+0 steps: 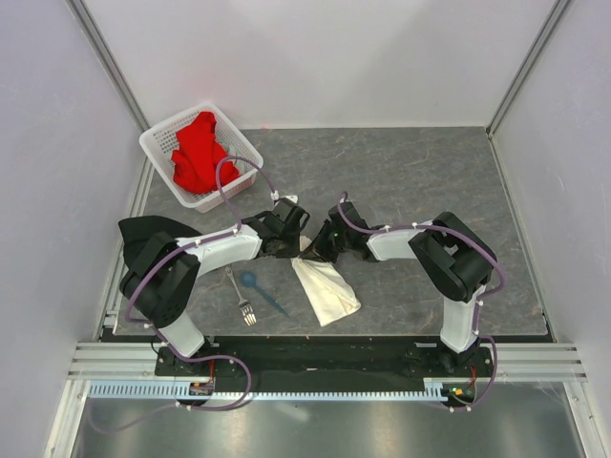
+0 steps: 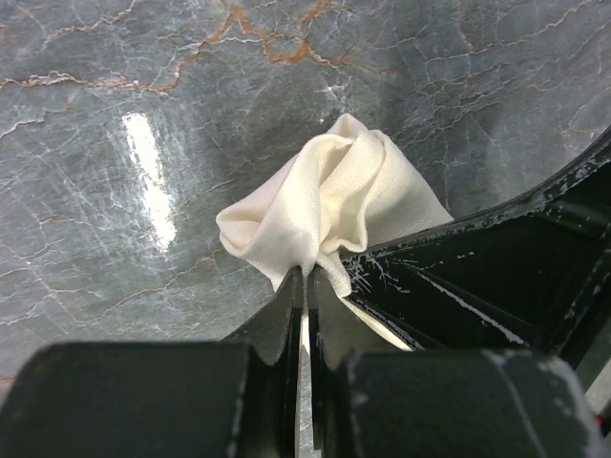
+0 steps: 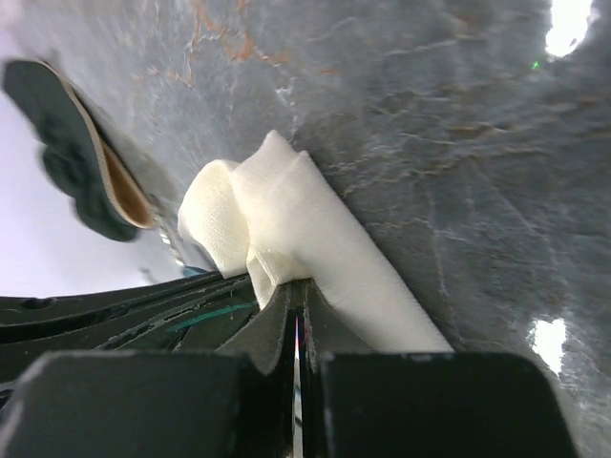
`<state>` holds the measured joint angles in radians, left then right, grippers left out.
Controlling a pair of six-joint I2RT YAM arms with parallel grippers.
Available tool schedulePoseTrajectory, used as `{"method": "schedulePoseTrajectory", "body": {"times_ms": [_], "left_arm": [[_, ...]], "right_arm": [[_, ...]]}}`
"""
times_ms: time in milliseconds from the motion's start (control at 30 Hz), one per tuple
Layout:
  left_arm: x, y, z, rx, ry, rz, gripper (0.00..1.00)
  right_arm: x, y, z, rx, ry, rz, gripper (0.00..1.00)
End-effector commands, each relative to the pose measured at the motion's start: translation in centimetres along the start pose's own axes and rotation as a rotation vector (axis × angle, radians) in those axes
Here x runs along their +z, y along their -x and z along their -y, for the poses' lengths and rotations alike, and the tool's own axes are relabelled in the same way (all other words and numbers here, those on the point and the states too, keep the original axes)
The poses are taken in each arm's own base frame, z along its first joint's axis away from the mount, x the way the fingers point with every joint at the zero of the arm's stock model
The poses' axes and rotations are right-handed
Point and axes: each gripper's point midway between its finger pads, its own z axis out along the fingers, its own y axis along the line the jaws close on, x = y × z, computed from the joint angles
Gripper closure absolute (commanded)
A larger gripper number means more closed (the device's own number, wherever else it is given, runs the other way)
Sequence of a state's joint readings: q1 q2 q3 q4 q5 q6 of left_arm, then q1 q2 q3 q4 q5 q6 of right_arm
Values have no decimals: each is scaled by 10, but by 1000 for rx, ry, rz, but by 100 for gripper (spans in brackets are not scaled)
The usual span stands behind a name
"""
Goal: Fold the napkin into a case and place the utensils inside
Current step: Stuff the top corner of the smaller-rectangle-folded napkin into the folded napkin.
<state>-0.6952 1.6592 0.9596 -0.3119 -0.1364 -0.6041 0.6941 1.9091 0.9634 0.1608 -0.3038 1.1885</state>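
My left claw (image 2: 307, 279) is clenched on a bunched corner of the napkin (image 1: 327, 292). My right claw (image 3: 297, 288) is pinching its folded edge. The napkin is a narrow strip mid-table (image 1: 430, 191), far end in both claws. The fork (image 1: 242, 300) and blue spoon (image 1: 256, 284) lie just left of it.

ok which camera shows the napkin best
Top external: most of the napkin shows there as a narrow strip on the table. Left wrist shows only a bunched end pinched in the left gripper; right wrist only a folded end in the right gripper.
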Motion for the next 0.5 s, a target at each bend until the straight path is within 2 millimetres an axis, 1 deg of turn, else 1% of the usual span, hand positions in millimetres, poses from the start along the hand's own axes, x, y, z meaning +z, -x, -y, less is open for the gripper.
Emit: {"method": "schedulePoseTrajectory", "body": {"times_ms": [0,100,133,200,233,267,367,467], "left_arm": [[-5,6,16,-18,-78,26,94],[-6,4,14,-24,-77,27,94],[-7,3,13,-24,-74,29,94],[-9,6,10,-21,-63,42,91],[-14,12,10,-20,-62,62,88],[-15,16,8,-17,-45,81,79],[-23,28,7,1,-35,125,63],[-22,34,6,22,-17,133,63]], "right_arm": [[-12,18,-43,137,193,84,100],[-15,24,-38,159,187,107,100],[-14,26,-33,169,176,116,100],[-15,26,-29,187,172,124,100],[-14,26,-27,187,171,125,100],[-14,25,-25,191,168,123,100],[-14,25,-21,185,159,132,100],[-15,25,-20,176,152,138,100]]}}
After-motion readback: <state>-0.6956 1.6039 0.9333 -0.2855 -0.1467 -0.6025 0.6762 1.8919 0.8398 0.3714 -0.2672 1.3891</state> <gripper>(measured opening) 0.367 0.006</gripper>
